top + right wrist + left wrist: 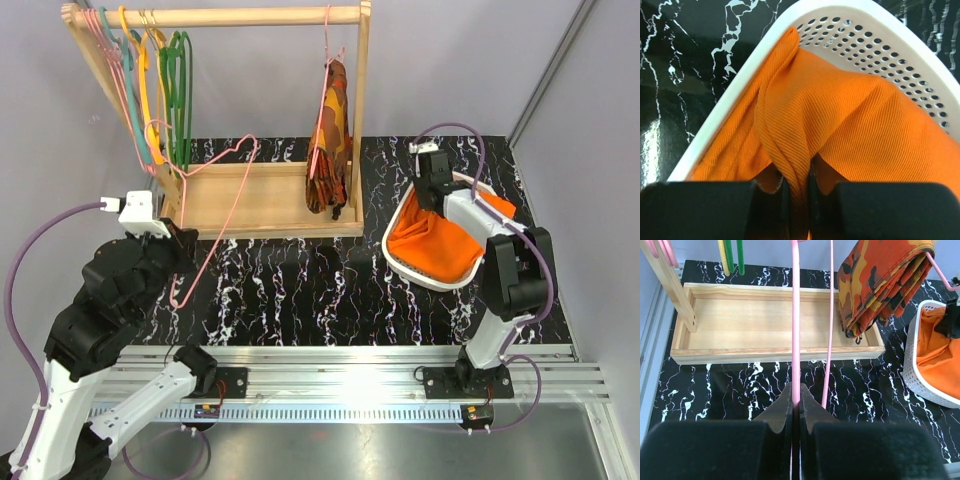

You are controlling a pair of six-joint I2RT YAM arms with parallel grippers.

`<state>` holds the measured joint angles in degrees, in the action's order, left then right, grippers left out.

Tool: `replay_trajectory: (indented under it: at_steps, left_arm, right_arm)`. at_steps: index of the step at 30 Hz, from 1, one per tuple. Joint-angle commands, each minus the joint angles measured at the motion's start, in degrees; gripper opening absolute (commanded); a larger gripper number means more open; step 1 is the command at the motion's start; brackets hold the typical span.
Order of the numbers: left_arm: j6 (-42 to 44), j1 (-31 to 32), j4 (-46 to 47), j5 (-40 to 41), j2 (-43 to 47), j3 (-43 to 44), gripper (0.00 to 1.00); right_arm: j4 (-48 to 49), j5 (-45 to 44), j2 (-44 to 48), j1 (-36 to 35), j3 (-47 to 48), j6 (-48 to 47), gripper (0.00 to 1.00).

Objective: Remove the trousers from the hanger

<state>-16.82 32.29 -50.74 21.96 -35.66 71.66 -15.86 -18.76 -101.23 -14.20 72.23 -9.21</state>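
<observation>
Item one, we record the trousers [437, 248]: plain bright orange cloth, bunched inside the white basket [880, 45], one ridge of fabric pinched upward. Item two, the hanger [215, 235]: thin pink wire, bare, tilted, leaning across the front of the wooden rack [250, 195].

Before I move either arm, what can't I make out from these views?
Left wrist view: the hanger runs past the top edge, so its upper end is cut off.
Right wrist view: the trousers cover the basket floor and run off the frame.
Top view: the right gripper fingertips are hidden under its own wrist.
</observation>
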Motion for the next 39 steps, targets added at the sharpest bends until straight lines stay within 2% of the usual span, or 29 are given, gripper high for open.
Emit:
replay_trajectory:
  at_steps: [1,4,5,6,8,12,15,18,19,24,32,36,37,38,39]
  left_arm:
    - [1.1,-0.1,2.3,0.6,0.6,2.3,0.00]
    - [1.1,-0.1,2.5,0.1,0.4,2.2,0.00]
    - [1.1,-0.1,2.5,0.1,0.3,2.3,0.00]
    - [1.1,-0.1,2.5,-0.1,0.1,2.3,0.00]
    - [1.2,-0.1,2.3,-0.2,-0.2,2.9,0.00]
    - [1.4,-0.1,2.0,-0.6,-0.6,3.4,0.00]
    - [1.3,-0.1,2.2,-1.5,-0.6,3.6,0.00]
    - [0.8,-0.1,2.7,-2.6,-0.8,3.3,0.00]
    - [0.7,-0.1,2.8,-2.9,-0.8,3.4,0.00]
    - [0.4,-0.1,2.7,-5.0,-1.7,4.4,0.00]
    - [1.3,0.0,0.9,-6.1,-2.1,7.7,0.00]
    - [2.0,-0.1,-0.8,-6.3,-2.6,9.5,0.00]
    - [2.1,-0.1,-1.1,-6.4,-2.5,9.7,0.00]
    - [2.3,-0.1,-1.1,-6.5,-2.3,10.1,0.00]
    - [2.6,-0.1,-1.2,-7.1,-2.3,10.2,0.00]
  right_arm:
    - [-3.0,11.8,-2.2,2.6,5.3,0.2,0.06]
    - [-7.6,14.7,-3.6,3.4,9.1,1.7,0.21]
    - [-8.1,17.2,-3.0,3.4,9.7,2.2,0.29]
    - [-8.4,17.7,-2.3,3.4,10.1,3.8,0.42]
    - [-8.2,18.5,1.2,3.4,10.2,4.8,0.48]
    - [-11.3,17.9,6.5,3.9,12.6,6.9,0.68]
    - [-13.6,16.0,10.4,4.8,13.0,8.9,0.74]
    - [-12.6,14.1,15.1,6.0,9.4,13.6,0.90]
    - [-12.3,12.1,16.8,6.3,8.3,14.8,0.99]
    - [-13.5,5.9,15.5,9.1,3.3,22.8,0.99]
    - [-10.5,4.8,-0.9,9.5,0.6,27.7,0.99]
    - [-11.7,13.6,-11.8,10.0,4.4,27.2,0.99]
    - [-12.5,18.5,-15.5,10.0,5.4,26.9,0.92]
    - [-13.6,18.4,-16.2,10.0,6.4,26.8,0.85]
    - [-13.6,20.2,-16.1,10.1,6.3,26.0,0.96]
